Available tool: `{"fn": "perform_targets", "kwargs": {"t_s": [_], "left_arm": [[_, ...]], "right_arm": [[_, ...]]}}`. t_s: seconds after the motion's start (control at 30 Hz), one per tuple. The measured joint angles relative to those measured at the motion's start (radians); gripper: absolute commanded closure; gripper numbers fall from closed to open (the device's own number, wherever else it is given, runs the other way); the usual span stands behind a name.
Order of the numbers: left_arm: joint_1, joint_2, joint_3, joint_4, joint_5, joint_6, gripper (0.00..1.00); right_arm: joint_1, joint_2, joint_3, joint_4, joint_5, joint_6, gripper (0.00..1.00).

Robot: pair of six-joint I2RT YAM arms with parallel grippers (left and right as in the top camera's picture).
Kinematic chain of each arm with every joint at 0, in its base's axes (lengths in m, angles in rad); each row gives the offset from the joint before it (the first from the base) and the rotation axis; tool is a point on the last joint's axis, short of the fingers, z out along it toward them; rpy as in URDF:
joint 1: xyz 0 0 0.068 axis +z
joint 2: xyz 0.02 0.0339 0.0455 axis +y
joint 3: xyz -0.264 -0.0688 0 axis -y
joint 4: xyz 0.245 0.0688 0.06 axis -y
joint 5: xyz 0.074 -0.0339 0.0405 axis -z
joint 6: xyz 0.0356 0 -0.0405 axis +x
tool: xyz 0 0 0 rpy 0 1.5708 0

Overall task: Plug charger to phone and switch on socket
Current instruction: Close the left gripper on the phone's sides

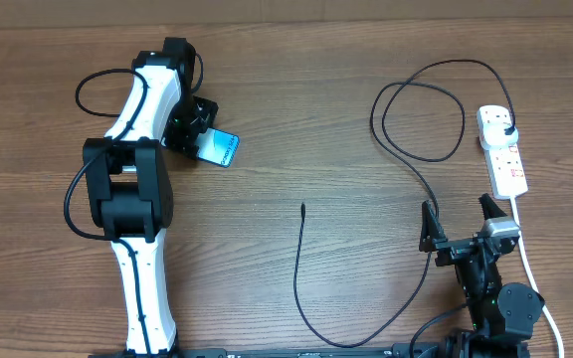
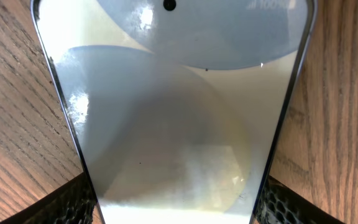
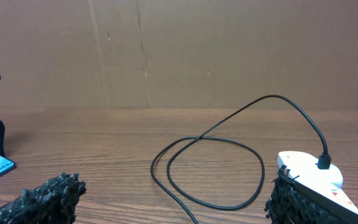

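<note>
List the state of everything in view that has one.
phone: screen lit, gripped, charger not connected.
charger: plug in the socket, connector tip loose on the table.
socket: charger plugged in; switch position unreadable.
left gripper: fingers shut on the phone.
right gripper: fingers open, empty.

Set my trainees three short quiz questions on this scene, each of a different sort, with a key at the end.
1. True or false: the connector tip of the charger is already plugged into the phone.
2. Where is the charger's plug? A. in the socket; B. held in the right gripper; C. lying loose on the table.
3. Fill in: the phone sits between the fingers of the ___ gripper.

Key: 1. False, the tip lies free on the table. 2. A. 3. left, meaning the left gripper.
</note>
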Motion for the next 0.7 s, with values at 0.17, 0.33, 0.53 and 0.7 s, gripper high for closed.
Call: {"fn": "perform_targets", "kwargs": {"t_s": [0.17, 0.33, 0.53, 0.7], "left_arm": [[0.000, 0.000, 0.000, 0.000, 0.000, 0.000, 0.91], [0.000, 0.000, 0.000, 0.000, 0.000, 0.000, 0.96], [0.000, 0.000, 0.000, 0.000, 0.000, 0.000, 0.96], [0.000, 0.000, 0.000, 0.000, 0.000, 0.000, 0.96]], "right_arm": [[0.000, 0.000, 0.000, 0.000, 0.000, 0.000, 0.00], [0.000, 0.000, 0.000, 0.000, 0.000, 0.000, 0.00], [0.000, 0.000, 0.000, 0.000, 0.000, 0.000, 0.00], [0.000, 0.000, 0.000, 0.000, 0.000, 0.000, 0.00]]}}
